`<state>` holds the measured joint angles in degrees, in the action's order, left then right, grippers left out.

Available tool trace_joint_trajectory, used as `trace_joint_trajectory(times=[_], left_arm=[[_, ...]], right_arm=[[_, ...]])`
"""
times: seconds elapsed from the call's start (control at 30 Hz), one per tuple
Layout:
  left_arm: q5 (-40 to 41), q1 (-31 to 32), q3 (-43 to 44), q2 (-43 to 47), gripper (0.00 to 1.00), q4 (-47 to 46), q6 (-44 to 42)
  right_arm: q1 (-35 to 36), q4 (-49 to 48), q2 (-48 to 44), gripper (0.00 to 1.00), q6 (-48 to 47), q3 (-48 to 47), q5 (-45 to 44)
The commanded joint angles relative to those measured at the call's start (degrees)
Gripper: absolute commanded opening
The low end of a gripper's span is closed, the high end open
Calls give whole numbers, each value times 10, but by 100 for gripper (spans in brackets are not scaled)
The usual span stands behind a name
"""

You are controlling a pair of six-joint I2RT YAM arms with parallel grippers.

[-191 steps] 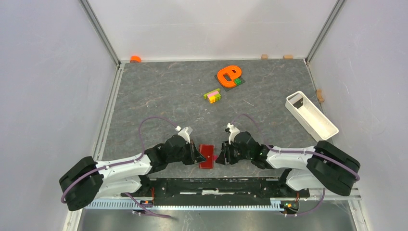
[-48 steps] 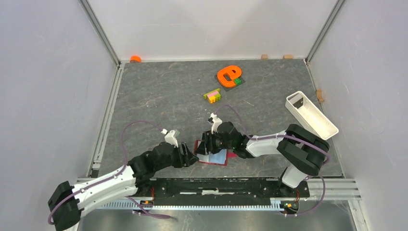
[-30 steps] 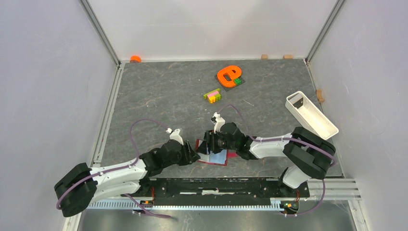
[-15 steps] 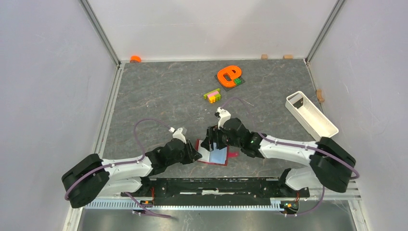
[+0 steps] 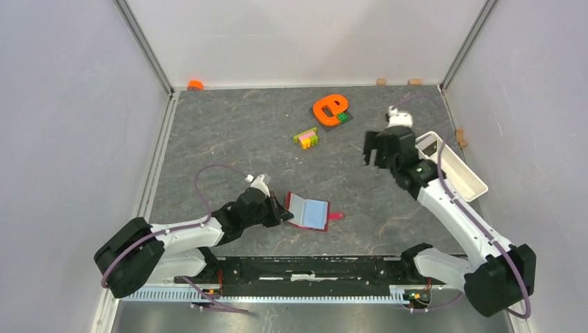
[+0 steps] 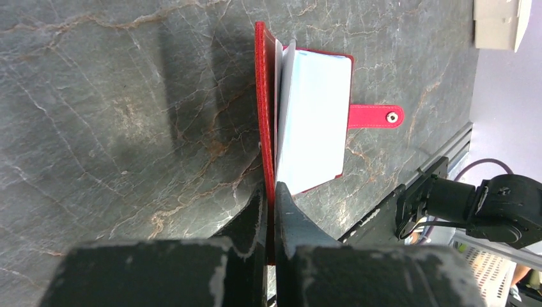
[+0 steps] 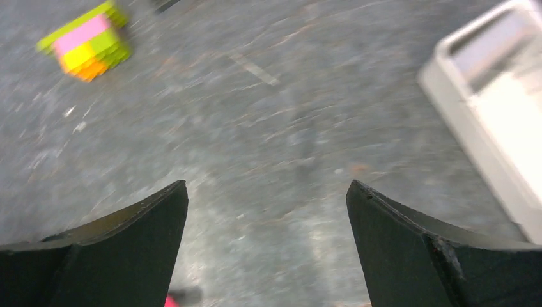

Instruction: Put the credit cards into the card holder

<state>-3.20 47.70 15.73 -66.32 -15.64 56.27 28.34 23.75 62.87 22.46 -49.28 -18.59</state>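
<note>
The card holder (image 5: 310,212) lies open on the grey mat near the front middle, light-blue inside up, with its red snap tab (image 5: 335,216) pointing right. My left gripper (image 5: 283,211) is shut on the holder's left red cover. In the left wrist view that cover (image 6: 261,96) stands on edge between the fingers of the left gripper (image 6: 271,192), and the pale inside (image 6: 313,121) and the tab (image 6: 376,116) lie flat. My right gripper (image 5: 372,148) hangs open and empty at the back right; the right wrist view shows the right gripper (image 7: 266,185) over bare mat. I see credit cards in the back end of the white tray.
A white oblong tray (image 5: 449,166) stands at the right edge, just right of the right gripper, and shows as the tray (image 7: 492,96) in the right wrist view. Multicoloured toy bricks (image 5: 306,137) and an orange shape (image 5: 329,108) lie further back. The bricks (image 7: 86,45) appear blurred.
The right arm has lifted off the card holder and swung to the back right beside the tray, jaws opening wide. The left gripper has closed on the holder's left cover.
</note>
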Motion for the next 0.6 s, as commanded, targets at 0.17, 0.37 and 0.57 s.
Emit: trace_joint_trajectory(times=[0.17, 0.37, 0.57], left_arm=[[-26, -30, 35, -5, 2, 8, -17], [-39, -43, 40, -12, 2, 8, -25], [-41, -56, 38, -14, 2, 12, -31]], right_arm=[[-269, -13, 105, 95, -67, -110, 112], [-362, -38, 223, 98, -51, -164, 114], [-408, -33, 335, 98, -32, -226, 130]])
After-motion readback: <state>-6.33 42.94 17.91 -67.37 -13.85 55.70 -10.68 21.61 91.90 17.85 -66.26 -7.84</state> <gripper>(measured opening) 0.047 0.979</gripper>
